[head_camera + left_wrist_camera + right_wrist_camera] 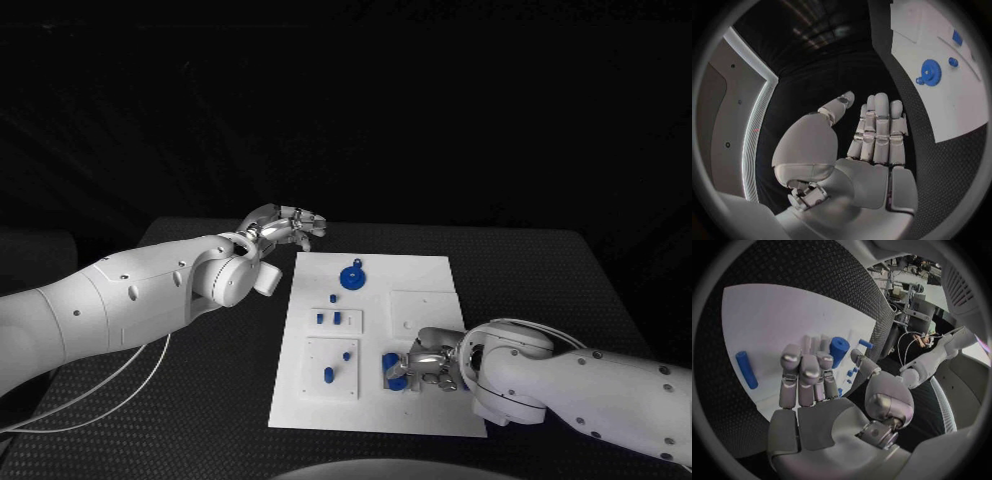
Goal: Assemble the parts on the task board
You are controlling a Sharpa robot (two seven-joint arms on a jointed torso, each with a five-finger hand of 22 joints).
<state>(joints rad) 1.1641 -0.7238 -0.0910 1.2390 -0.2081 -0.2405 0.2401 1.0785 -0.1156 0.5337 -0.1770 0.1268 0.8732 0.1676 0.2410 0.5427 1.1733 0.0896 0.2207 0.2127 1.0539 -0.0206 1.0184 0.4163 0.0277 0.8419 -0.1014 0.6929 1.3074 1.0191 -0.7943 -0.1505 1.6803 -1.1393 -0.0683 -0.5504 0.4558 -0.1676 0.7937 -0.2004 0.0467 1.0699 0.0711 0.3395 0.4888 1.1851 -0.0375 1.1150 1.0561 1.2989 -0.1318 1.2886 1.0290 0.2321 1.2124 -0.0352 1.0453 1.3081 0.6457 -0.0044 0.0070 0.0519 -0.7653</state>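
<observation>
Lower centre of the head view, the right silver hand [421,368] hovers with fingers apart and nothing held over 1 stubby blue plastic cylinder [838,351] (likely light, rigid, slick); pinch its sides. The left silver hand [284,226] is likewise unclenched, holding nothing.

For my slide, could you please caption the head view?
Right hand reaches a blue part on the task board; left hand hovers open beside it.

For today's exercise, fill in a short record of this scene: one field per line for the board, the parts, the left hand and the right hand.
Board: white task board on the black table
Parts: blue gear at the far end; small blue pieces mid-board; blue cylinder by the right hand
Left hand: left hand off the board's far left corner, fingers straight, holding nothing
Right hand: right hand over the board's near end; grasp unclear
</observation>
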